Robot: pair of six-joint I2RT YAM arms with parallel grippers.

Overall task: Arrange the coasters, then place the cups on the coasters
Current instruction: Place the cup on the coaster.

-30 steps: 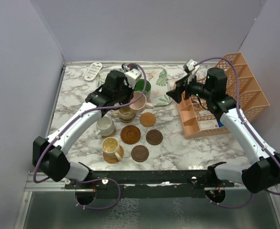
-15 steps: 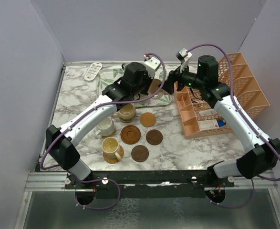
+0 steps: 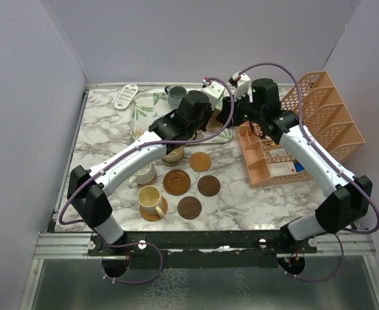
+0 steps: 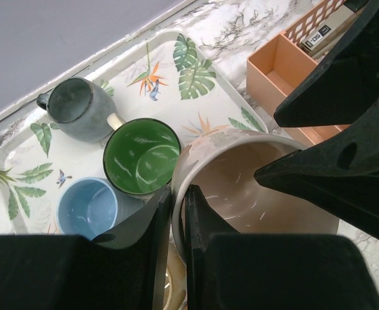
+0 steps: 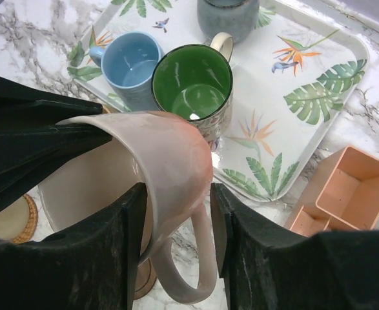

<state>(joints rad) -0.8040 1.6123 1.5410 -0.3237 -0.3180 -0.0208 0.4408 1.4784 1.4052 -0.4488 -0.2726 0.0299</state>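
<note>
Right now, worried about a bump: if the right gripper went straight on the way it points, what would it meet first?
The pink mug, which the right gripper straddles just above the handle; contact looks very close, though depth is unclear.

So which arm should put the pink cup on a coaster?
Left, probably. The left gripper is shut on the pink cup at its rim, and bare coasters lie close by. The right gripper only straddles the cup; whether it grips is unclear.

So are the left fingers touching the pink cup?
Touching. The left wrist view shows the left fingers pinching the rim of the pink cup between them, with no gap on either side.
</note>
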